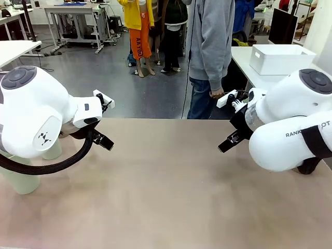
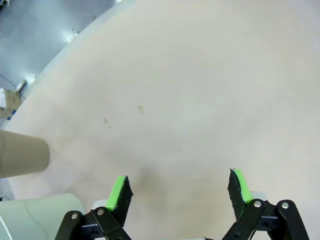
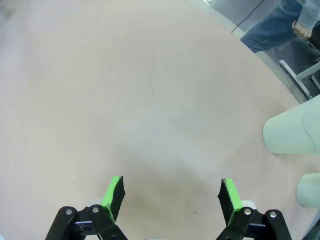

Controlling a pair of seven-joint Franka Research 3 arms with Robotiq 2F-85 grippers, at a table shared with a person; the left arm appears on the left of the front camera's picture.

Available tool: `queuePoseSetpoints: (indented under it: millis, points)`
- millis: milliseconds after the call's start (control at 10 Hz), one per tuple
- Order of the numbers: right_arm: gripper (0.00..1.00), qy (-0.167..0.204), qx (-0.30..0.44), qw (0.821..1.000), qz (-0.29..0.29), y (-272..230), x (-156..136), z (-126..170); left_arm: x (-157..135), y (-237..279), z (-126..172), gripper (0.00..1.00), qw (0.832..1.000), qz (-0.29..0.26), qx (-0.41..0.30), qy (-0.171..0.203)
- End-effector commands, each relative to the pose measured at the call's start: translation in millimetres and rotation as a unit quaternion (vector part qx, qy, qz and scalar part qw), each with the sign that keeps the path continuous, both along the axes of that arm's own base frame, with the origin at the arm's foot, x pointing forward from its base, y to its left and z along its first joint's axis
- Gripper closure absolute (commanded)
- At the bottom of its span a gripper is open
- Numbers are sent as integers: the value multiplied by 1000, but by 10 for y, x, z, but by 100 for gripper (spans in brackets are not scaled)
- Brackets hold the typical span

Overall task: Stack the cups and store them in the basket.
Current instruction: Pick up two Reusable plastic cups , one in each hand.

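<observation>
A pale mint cup [image 1: 21,182] sits at the left edge of the worktop [image 1: 166,192] beneath the left arm, with a second cup [image 1: 52,151] just beyond it, and the right wrist view catches two more mint cups [image 3: 291,133] near each other at its side. The white basket [image 1: 280,58] rests on a separate table [image 1: 243,61] at the far right, well apart from the cups. The left gripper [image 2: 180,187] and right gripper [image 3: 172,192] each hover above the worktop with fingers spread, nothing between them.

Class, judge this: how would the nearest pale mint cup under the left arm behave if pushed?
The pale mint cup stands upright and slim, so a high push would probably tip it. Round walls: once down, it likely rolls. Matte finish may resist slipping.
</observation>
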State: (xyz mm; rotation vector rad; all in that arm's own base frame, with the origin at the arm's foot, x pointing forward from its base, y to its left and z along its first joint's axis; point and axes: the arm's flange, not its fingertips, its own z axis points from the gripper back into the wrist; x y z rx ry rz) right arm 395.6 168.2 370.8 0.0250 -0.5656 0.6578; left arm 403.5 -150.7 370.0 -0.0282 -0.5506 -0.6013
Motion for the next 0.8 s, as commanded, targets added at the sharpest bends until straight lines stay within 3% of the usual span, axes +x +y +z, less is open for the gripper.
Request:
queuePoseSetpoints:
  millis: [0,100,200,500,700]
  points:
    - [0,0,0,1000,0,0,0,0,0,0,0,0,1000,0,0,0]
    - [0,-10,-4,1000,2,-34,74,283,89,-12,257,0,1000,-4,-8,-25]
    - [0,-17,3,1000,-9,-114,170,579,170,12,538,0,999,-17,-20,-26]
    - [0,15,50,999,15,-443,496,1349,484,441,1344,0,995,-73,-59,30]
    - [0,1,86,995,53,-924,367,1787,487,1020,1845,0,991,-96,-92,23]
